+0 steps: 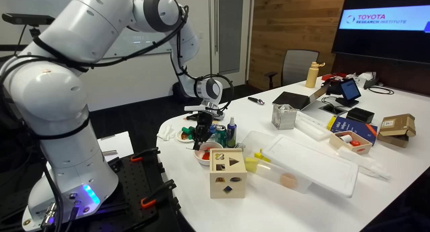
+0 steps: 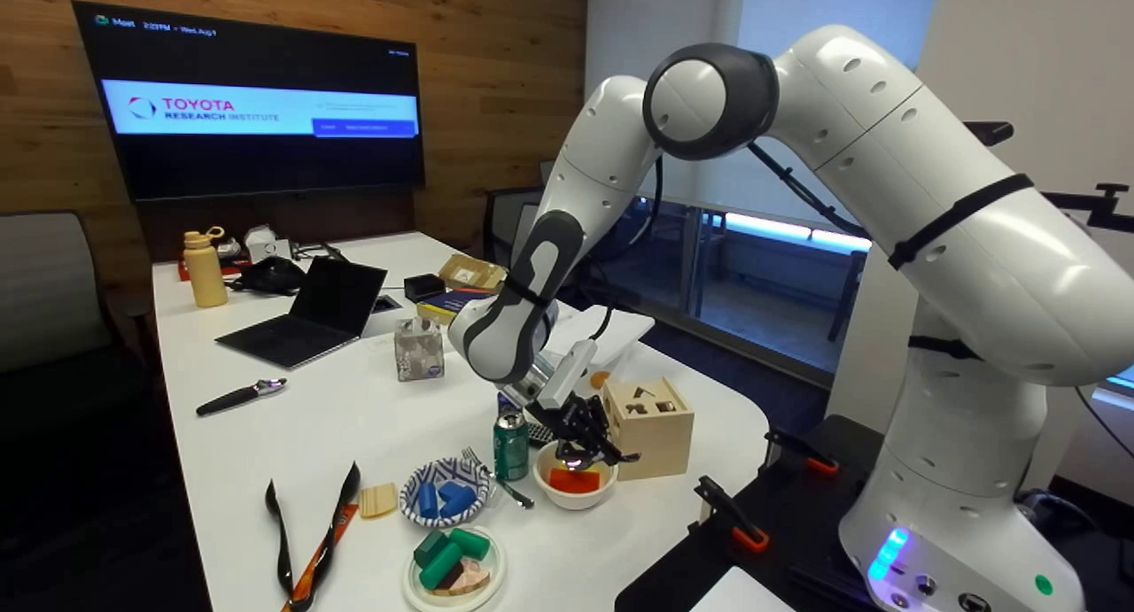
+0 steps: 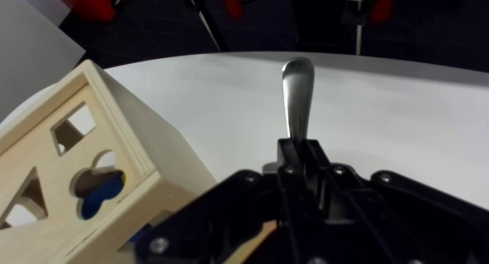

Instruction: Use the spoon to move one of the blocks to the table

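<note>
My gripper (image 3: 300, 149) is shut on the silver handle of the spoon (image 3: 298, 92); the handle's end sticks out past the fingertips. In an exterior view the gripper (image 2: 609, 451) is just above a white bowl (image 2: 576, 500), and a shiny part that looks like the spoon's head shows over the bowl. An orange-red block (image 2: 574, 481) lies in the bowl; it also shows in an exterior view (image 1: 206, 155). I cannot tell whether the spoon touches it. Yellow blocks (image 1: 260, 155) are at the clear plastic bin. The white table (image 3: 382, 122) lies below.
A pale wooden box with cut-out holes (image 1: 228, 188) stands right beside the bowl. A green can (image 2: 511, 448), a fork (image 2: 503, 484), a patterned bowl of blue blocks (image 2: 447, 515) and a plate of green blocks (image 2: 496, 585) are near. A spray bottle (image 1: 231, 134) stands behind the bowl.
</note>
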Tool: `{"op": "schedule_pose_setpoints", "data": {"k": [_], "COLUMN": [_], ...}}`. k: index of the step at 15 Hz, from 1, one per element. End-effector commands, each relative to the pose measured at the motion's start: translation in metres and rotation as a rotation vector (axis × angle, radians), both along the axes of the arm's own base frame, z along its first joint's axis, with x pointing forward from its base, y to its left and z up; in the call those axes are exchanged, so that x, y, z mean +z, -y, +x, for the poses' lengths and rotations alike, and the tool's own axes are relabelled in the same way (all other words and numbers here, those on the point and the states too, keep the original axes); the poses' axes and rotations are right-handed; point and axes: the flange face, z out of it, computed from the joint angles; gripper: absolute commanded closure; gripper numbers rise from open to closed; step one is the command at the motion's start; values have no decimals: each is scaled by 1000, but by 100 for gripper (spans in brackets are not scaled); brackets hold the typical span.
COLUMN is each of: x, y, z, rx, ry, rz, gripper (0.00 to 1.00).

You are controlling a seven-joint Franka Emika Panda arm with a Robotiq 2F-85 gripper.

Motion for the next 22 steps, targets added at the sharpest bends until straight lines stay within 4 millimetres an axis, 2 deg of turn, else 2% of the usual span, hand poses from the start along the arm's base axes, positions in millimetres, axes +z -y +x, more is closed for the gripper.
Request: {"op": "schedule_pose_setpoints", "data": {"k": [1,3,8,13,20,22], "x": [-6,-10,-35,-50,-31,-18], "y": [-6,-9,-16,-20,-29,-30], "z": [8,7,10,15,29,29], "rx": [-19,-33,-16,-9,-4,-9], "ry": [-38,-72,-132,-100,61,91], "rz": [-111,-150,-126,-93,-35,-36], "gripper": [97,97,97,97,97,97]}}
